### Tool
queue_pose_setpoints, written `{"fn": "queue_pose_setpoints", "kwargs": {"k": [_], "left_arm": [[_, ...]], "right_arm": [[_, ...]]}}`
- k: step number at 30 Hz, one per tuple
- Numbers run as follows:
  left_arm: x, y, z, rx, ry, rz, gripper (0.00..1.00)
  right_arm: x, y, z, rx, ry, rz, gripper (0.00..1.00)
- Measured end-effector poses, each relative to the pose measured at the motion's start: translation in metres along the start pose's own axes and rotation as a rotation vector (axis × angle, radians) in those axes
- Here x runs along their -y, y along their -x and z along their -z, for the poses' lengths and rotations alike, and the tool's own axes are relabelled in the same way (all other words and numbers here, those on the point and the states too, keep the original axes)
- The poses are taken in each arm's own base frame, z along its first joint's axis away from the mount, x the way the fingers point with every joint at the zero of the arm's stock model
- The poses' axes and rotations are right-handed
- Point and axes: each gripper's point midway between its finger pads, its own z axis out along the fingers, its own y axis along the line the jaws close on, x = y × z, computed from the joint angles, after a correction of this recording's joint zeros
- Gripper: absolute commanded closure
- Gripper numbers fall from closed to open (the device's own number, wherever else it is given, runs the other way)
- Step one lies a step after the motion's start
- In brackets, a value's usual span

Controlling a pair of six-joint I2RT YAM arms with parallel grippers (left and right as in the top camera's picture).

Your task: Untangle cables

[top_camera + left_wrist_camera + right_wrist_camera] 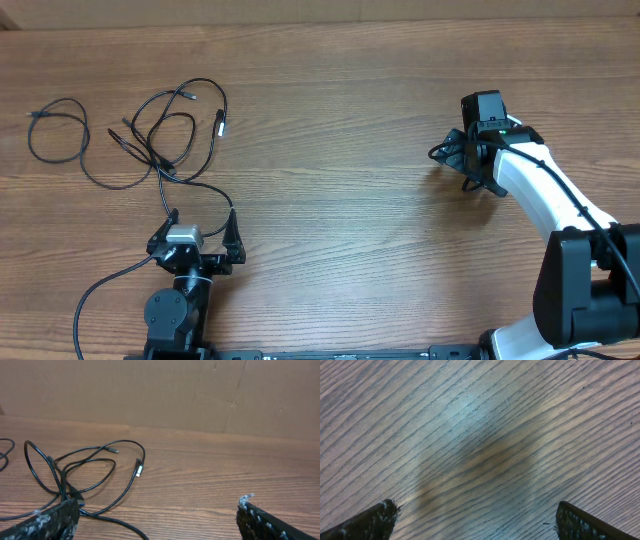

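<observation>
**Overhead:** The cables [175, 135] lie in a loose tangle of thin black loops near the far left corner of the wooden worktop [340, 250]. One silvery plug tip [220, 125] points towards the near edge. A cord [55, 135] curls in an open loop just beside the left edge and runs on into the tangle. Two strands trail from the tangle towards the near edge and reach the fingertips of the left gripper [202, 218]. That gripper hovers by the near edge with its jaws spread wide and nothing between them. Whether the strands touch the fingers cannot be told from above. The right gripper [468, 165] hangs over the right half of the worktop, well apart from every cord. Its white arm [540, 190] runs back to the near right corner.

**Left wrist:** The left gripper [157, 505] stands wide and empty, with both speckled black fingers [50, 520] at the bottom of the frame. The cables [90, 467] lie ahead and to its left. The plug tip [139, 470] catches the light, and one strand slips out of sight behind the left-hand finger. A brown board [200, 395] stands along the far edge.

**Right wrist:** The right gripper [475, 510] is spread wide over bare wood grain and holds nothing. A soft shadow [480, 465] lies on the worktop [545, 405] beneath it.
</observation>
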Motion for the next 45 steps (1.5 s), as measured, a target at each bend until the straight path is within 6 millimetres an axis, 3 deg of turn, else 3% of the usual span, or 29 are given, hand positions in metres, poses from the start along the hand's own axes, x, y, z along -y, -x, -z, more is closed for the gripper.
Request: {"fn": "queue_pose_setpoints", "kwargs": {"k": [4, 7, 10, 15, 20, 28, 34, 42, 45], "left_arm": [[0.000, 0.000, 0.000, 0.000, 0.000, 0.000, 0.01], [0.000, 0.000, 0.000, 0.000, 0.000, 0.000, 0.00], [0.000, 0.000, 0.000, 0.000, 0.000, 0.000, 0.00], [0.000, 0.000, 0.000, 0.000, 0.000, 0.000, 0.00], [0.000, 0.000, 0.000, 0.000, 0.000, -0.003, 0.00], [0.000, 0.000, 0.000, 0.000, 0.000, -0.011, 0.00], [0.000, 0.000, 0.000, 0.000, 0.000, -0.014, 0.00], [0.000, 0.000, 0.000, 0.000, 0.000, -0.015, 0.00], [0.000, 0.000, 0.000, 0.000, 0.000, -0.015, 0.00]], "right_arm": [[0.000, 0.001, 0.002, 0.005, 0.005, -0.001, 0.00], [-0.001, 0.007, 0.017, 0.040, 0.030, -0.012, 0.00], [-0.002, 0.022, 0.051, 0.125, 0.094, -0.037, 0.00], [0.006, 0.048, 0.146, 0.349, 0.263, -0.103, 0.00], [0.025, 0.053, 0.222, 0.525, 0.395, -0.155, 0.00], [0.054, 0.042, 0.289, 0.683, 0.514, -0.202, 0.00], [0.062, 0.037, 0.303, 0.717, 0.540, -0.211, 0.00], [0.057, 0.039, 0.292, 0.687, 0.517, -0.203, 0.00], [0.058, 0.032, 0.279, 0.637, 0.479, -0.188, 0.00]]}}
